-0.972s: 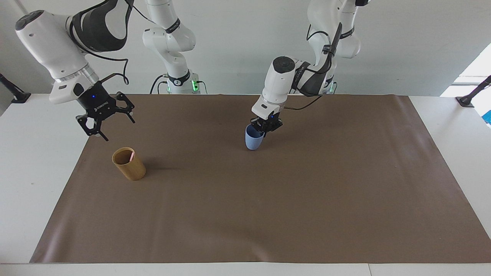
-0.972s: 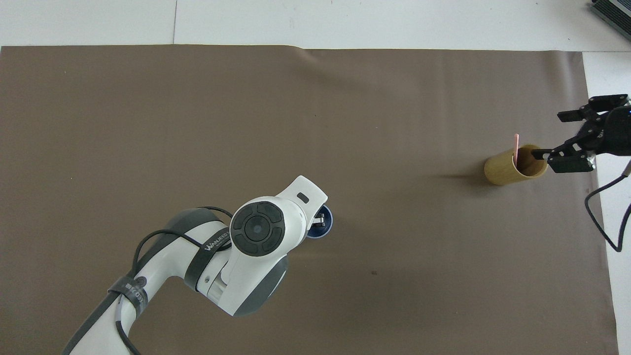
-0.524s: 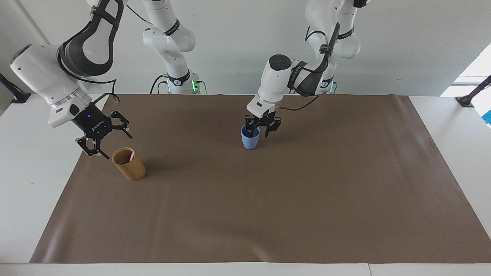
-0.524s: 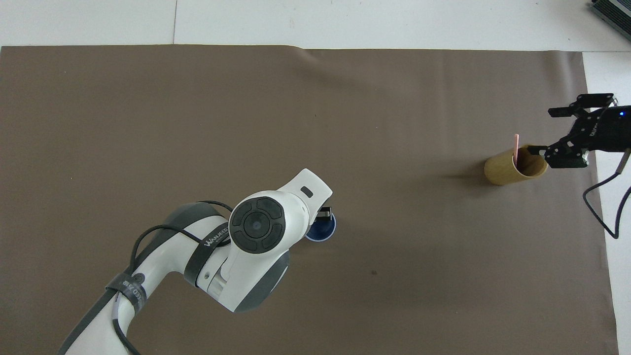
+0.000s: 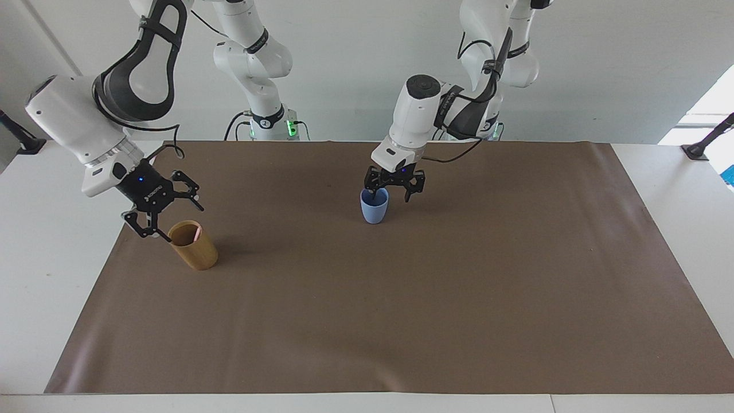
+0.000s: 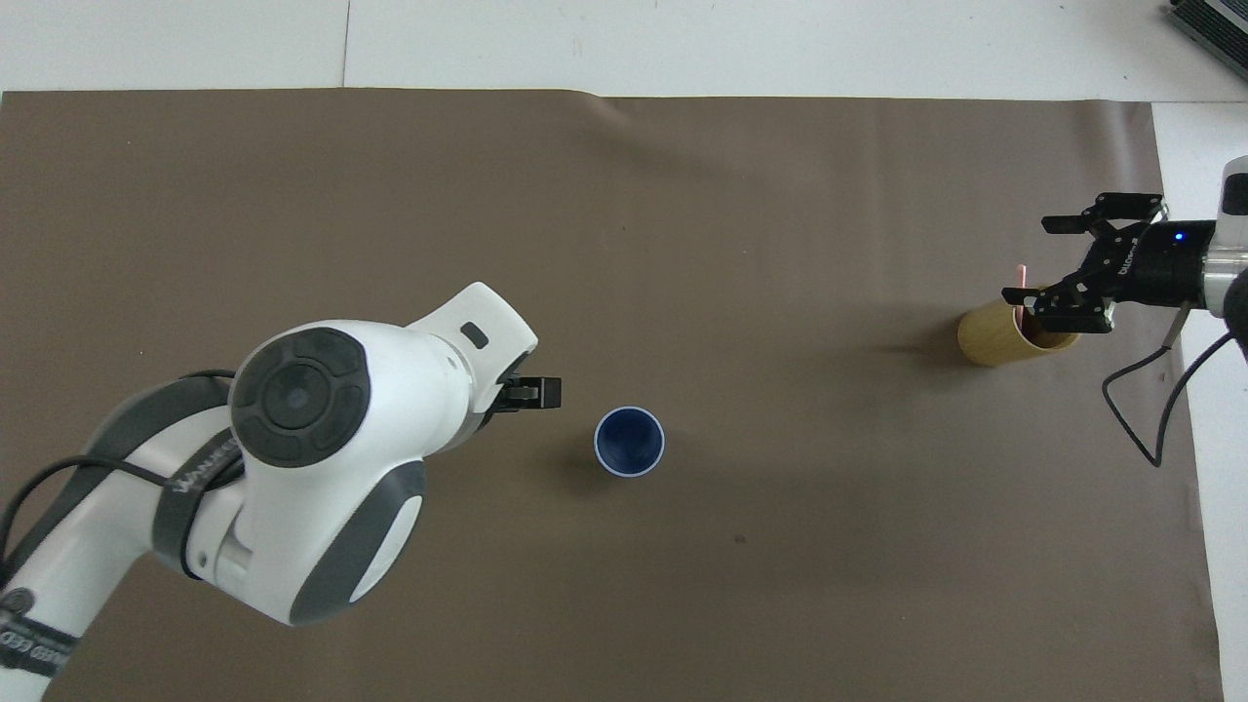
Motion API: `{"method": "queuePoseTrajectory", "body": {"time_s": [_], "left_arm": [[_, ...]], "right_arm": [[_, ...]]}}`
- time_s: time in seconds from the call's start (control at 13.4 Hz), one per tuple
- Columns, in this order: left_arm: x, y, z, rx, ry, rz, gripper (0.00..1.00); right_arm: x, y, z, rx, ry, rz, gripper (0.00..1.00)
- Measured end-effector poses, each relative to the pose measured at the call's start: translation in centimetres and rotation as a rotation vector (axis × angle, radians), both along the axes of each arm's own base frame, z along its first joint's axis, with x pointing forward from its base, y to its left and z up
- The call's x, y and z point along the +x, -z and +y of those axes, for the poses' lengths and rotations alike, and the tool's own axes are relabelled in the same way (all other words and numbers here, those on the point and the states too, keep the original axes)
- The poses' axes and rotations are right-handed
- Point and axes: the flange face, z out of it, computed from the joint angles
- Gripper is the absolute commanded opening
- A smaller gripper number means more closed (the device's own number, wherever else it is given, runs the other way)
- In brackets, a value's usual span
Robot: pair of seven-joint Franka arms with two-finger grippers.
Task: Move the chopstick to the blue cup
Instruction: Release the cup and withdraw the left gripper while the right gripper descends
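The light-blue cup (image 5: 374, 206) stands upright near the middle of the brown mat and looks empty from overhead (image 6: 630, 442). My left gripper (image 5: 394, 191) is open and empty beside the cup, higher than its rim; in the overhead view only one of its fingers (image 6: 536, 393) shows past the arm. A pale-pink chopstick (image 5: 197, 233) leans inside the tan cup (image 5: 194, 246) toward the right arm's end, and it also shows in the overhead view (image 6: 1018, 269). My right gripper (image 5: 181, 222) is open over the tan cup's (image 6: 990, 338) rim, its fingers either side of the chopstick's top.
The brown mat (image 5: 401, 298) covers most of the white table (image 5: 46, 229). A black cable (image 6: 1160, 390) hangs from the right wrist over the mat's edge. Black clamps (image 5: 702, 146) stand at the table's corners.
My left gripper opened, let go of the blue cup, which went from tilted to upright, and drew back a little toward the left arm's end. My right gripper came down to the tan cup.
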Motion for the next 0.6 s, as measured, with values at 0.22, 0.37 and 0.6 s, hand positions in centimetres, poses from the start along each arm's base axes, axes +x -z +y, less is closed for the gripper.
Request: {"method": "queuePoseTrajectory", "body": {"time_s": [0.22,0.37,0.6], "left_arm": [[1.4,-3.1,6.9,0.022,0.019,-0.004,1.0],[2.5,-5.9,10.6,0.034,0.044,-0.004,1.0],[4.2,-11.6,15.9,0.044,0.071,-0.025,1.0]], "right_arm": [[0.4,0.4,1.2,-0.007,-0.014,-0.01,0.71],[0.3,0.4,0.6,-0.015,-0.026,-0.022,0.67],[-0.1,0.5,-1.3,-0.022,-0.028,-0.032,0.64]]}}
